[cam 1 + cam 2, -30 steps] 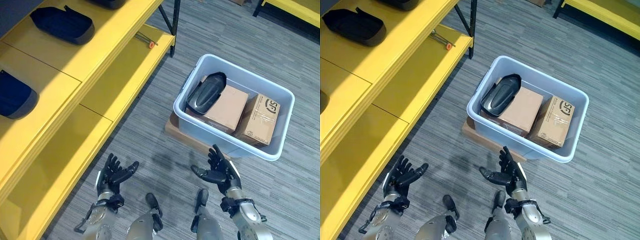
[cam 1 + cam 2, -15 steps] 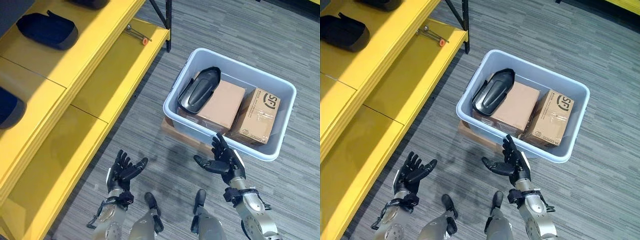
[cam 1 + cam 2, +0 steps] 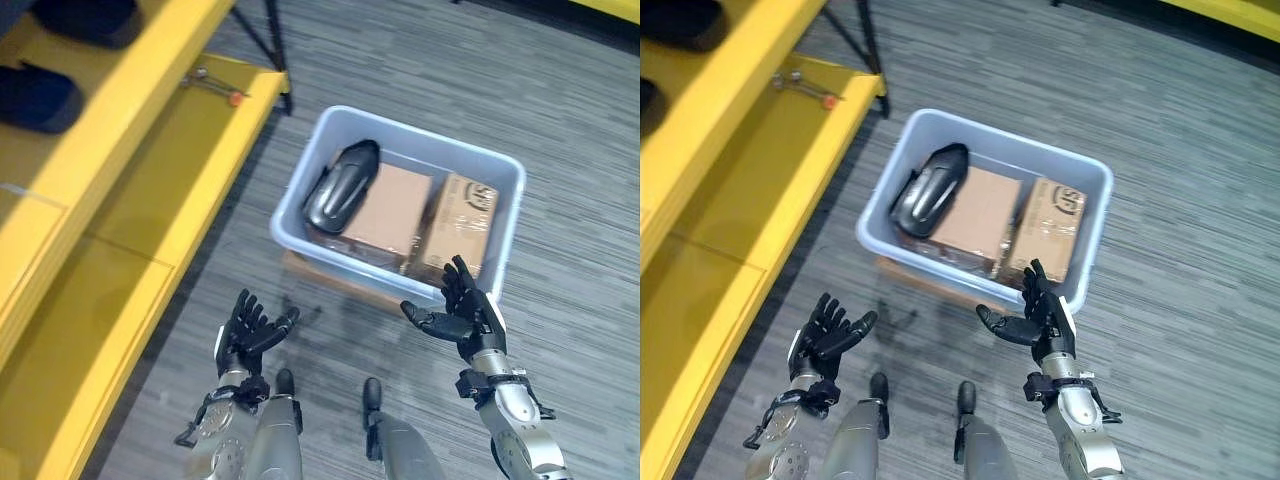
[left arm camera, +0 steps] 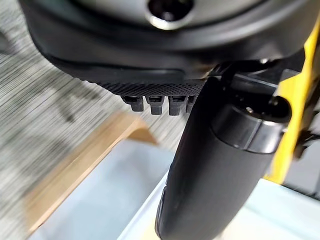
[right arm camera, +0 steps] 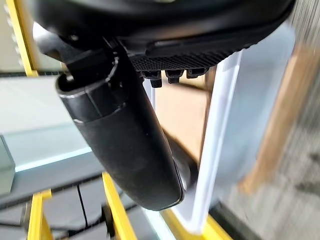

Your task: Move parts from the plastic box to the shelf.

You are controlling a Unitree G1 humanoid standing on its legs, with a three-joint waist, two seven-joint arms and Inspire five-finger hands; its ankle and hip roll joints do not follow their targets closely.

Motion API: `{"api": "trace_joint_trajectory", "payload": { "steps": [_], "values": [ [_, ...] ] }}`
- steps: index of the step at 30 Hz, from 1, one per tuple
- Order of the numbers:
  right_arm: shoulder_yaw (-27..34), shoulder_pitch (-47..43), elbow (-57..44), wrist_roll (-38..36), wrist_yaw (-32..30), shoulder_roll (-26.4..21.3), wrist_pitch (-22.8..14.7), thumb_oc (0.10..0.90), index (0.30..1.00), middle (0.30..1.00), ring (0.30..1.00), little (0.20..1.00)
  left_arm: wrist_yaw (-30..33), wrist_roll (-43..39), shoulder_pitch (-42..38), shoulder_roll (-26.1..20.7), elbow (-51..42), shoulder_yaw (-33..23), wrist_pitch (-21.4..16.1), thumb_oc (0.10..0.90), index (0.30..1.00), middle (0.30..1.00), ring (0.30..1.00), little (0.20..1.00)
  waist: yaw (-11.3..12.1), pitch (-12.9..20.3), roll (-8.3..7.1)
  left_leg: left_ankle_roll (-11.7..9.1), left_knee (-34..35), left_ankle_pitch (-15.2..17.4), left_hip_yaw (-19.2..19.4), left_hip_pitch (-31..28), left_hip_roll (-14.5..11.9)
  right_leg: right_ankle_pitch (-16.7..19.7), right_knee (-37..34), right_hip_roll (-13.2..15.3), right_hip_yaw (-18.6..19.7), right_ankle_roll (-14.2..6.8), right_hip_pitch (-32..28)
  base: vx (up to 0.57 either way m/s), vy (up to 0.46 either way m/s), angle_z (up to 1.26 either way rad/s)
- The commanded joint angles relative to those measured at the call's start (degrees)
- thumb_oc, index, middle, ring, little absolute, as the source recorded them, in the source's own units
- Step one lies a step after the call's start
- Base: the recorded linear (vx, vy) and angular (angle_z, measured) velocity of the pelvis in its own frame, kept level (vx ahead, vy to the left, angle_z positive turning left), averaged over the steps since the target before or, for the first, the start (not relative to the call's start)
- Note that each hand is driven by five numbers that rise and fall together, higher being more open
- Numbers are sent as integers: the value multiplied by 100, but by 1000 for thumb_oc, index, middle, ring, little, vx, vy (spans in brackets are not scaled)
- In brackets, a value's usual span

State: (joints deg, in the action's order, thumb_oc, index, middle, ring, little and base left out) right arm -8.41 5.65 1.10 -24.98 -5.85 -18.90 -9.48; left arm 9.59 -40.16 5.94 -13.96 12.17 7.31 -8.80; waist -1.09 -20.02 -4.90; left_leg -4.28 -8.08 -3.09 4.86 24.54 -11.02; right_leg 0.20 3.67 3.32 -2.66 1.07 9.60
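One black part lies atop the cardboard boxes in the plastic box; left hand and right hand, both spread and empty, should flank it evenly for lifting to the shelf.

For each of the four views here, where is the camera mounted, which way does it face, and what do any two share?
Left eye view: on the head, facing down at the plastic box, yellow shelf, both open hands.
Right eye view: beside it, same scene; left hand, right hand.
Left wrist view: on the left wrist, along the thumb toward the box wall.
Right wrist view: on the right wrist, past the thumb to the box rim.
Shared: all four show the box.
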Motion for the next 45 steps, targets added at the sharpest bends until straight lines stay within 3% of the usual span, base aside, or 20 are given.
{"api": "trace_joint_trajectory", "payload": {
  "steps": [1, 3, 4, 6, 9, 11, 12, 16, 21, 28, 30, 32, 34, 35, 39, 40, 41, 44, 45],
  "values": [
    [-152, -431, -602, 391, 133, -390, -394, 900, 1000, 1000, 1000, 1000, -13, 136, 36, -130, -688, -315, -480, 900, 1000, 1000, 1000, 1000, 353, -4, 304, -239, 909, -1224, -669, -250, -217, -616, 137, -73, 110, -398, -489, 220, 291, -103],
    [-140, -538, -584, 487, 142, -413, -369, 900, 1000, 1000, 1000, 1000, -25, 160, 49, -47, -644, -326, -485, 900, 1000, 1000, 1000, 1000, 400, 35, 431, -448, 1004, -1394, -614, -319, -343, -755, 216, -111, 324, -397, -616, 216, 269, -137],
    [-174, -554, -597, 443, 176, -374, -376, 900, 1000, 1000, 1000, 1000, -42, 106, 77, -40, -652, -333, -505, 900, 1000, 1000, 1000, 1000, 394, 56, 452, -350, 1000, -1152, -588, -543, -376, -847, 262, -103, 432, -425, -656, 185, 302, -115],
    [-199, -618, -549, 445, 189, -317, -378, 900, 1000, 1000, 1000, 1000, -61, 103, 55, -69, -683, -310, -508, 900, 1000, 1000, 1000, 1000, 401, 100, 531, -385, 943, -1106, -581, -665, -353, -814, 249, -46, 520, -449, -697, 127, 272, -109],
    [-172, -640, -525, 351, 151, -218, -370, 900, 1000, 1000, 1000, 1000, -73, 99, -38, -171, -676, -286, -514, 900, 1000, 1000, 1000, 1000, 315, 106, 531, -285, 570, -846, -406, -589, -209, -782, 128, 221, 483, -564, -810, 96, 227, -52],
    [-181, -661, -523, 341, 132, -181, -366, 900, 1000, 1000, 1000, 1000, -51, 102, -66, -200, -666, -290, -528, 900, 1000, 1000, 1000, 1000, 293, 106, 512, -251, 395, -741, -347, -504, -146, -742, 82, 314, 503, -600, -812, 47, 194, 6],
    [-229, -677, -553, 334, 140, -117, -347, 900, 1000, 1000, 1000, 1000, 11, 75, -122, -245, -667, -312, -562, 900, 1000, 1000, 1000, 1000, 243, 102, 458, -122, -59, -390, -202, -373, 18, -647, -48, 542, 559, -711, -852, 52, 245, -1],
    [-214, -665, -562, 388, 142, -71, -311, 900, 1000, 1000, 1000, 1000, 57, 24, -207, -277, -631, -322, -569, 900, 1000, 1000, 1000, 1000, 239, 172, 355, 23, -589, 41, 94, -159, 91, -439, -181, 819, 700, -906, -754, 68, 237, -25],
    [-100, -798, -838, 1069, 97, -329, -395, 900, 1000, 1000, 1000, 1000, 34, 38, -316, -370, -647, -345, -574, 900, 1000, 1000, 1000, 1000, 207, 205, 189, 122, -866, 324, 240, -11, 97, -259, -270, 970, 638, -1051, -680, 49, 110, -21],
    [218, -1421, -1239, 2226, -99, -1300, -555, 900, 1000, 1000, 1000, 1000, -95, 45, -311, -497, -697, -394, -568, 900, 1000, 1000, 1000, 1000, 227, 261, -23, 125, -849, 303, 179, 239, 84, -96, -368, 949, 465, -1097, -572, 19, -2, 2],
    [299, -1850, -1367, 2647, -156, -2056, -625, 900, 1000, 1000, 1000, 1000, -204, 48, -246, -577, -782, -368, -533, 900, 1000, 1000, 1000, 1000, 264, 230, -119, 104, -805, 286, 107, 332, 106, -93, -425, 915, 356, -1094, -554, 10, -46, 18],
    [295, -1964, -1335, 2733, -184, -2278, -620, 900, 1000, 1000, 1000, 1000, -235, 31, -227, -589, -809, -344, -520, 900, 1000, 1000, 1000, 1000, 277, 227, -136, 98, -757, 236, 88, 386, 100, -92, -444, 893, 318, -1092, -519, -6, -44, 9],
    [14, -2715, -997, 3292, -393, -3360, -533, 900, 1000, 1000, 1000, 1000, -257, -73, -112, -631, -913, -276, -527, 900, 1000, 1000, 1000, 1000, 421, 101, -265, 68, -624, 135, 10, 444, 111, -57, -497, 837, 198, -1087, -481, -15, -78, 10],
    [-6, -2739, -981, 3292, -400, -3364, -539, 900, 1000, 1000, 1000, 1000, -256, -73, -113, -624, -914, -282, -526, 900, 1000, 1000, 1000, 1000, 414, 104, -260, 67, -617, 129, 10, 447, 109, -56, -494, 834, 198, -1086, -474, -18, -62, 11],
    [-853, -3712, -443, 3806, -349, -4344, -418, 900, 1000, 1000, 1000, 1000, -228, -176, -64, -671, -993, -223, -560, 900, 1000, 1000, 1000, 1000, 587, -107, -344, 24, -554, 25, -92, 554, 111, -75, -471, 781, 108, -1054, -407, -26, -50, 8],
    [-868, -3727, -437, 3805, -351, -4343, -419, 900, 1000, 1000, 1000, 1000, -228, -176, -63, -668, -993, -227, -560, 900, 1000, 1000, 1000, 1000, 579, -102, -343, 24, -549, 20, -93, 558, 110, -74, -470, 780, 108, -1054, -401, -36, -62, 6],
    [-1253, -4193, -306, 3953, -306, -4748, -376, 900, 1000, 1000, 1000, 1000, -196, -195, -4, -718, -1063, -221, -575, 900, 1000, 1000, 1000, 1000, 675, -226, -384, -5, -556, -1, -159, 608, 117, -123, -455, 761, 40, -1038, -393, -17, -69, 11],
    [-1714, -4648, -114, 4160, -291, -5024, -329, 900, 1000, 1000, 1000, 1000, -172, -175, 44, -740, -1090, -239, -579, 900, 1000, 1000, 1000, 1000, 732, -305, -396, -29, -489, -80, -205, 657, 126, -141, -444, 746, -8, -1018, -362, -26, -61, 19],
    [-2146, -5075, -24, 4393, -266, -5276, -297, 900, 1000, 1000, 1000, 1000, -150, -206, 87, -781, -1178, -216, -604, 900, 1000, 1000, 1000, 1000, 813, -425, -397, -54, -474, -132, -270, 725, 140, -156, -428, 730, -54, -1004, -324, -21, -62, 19]
  ]
}}
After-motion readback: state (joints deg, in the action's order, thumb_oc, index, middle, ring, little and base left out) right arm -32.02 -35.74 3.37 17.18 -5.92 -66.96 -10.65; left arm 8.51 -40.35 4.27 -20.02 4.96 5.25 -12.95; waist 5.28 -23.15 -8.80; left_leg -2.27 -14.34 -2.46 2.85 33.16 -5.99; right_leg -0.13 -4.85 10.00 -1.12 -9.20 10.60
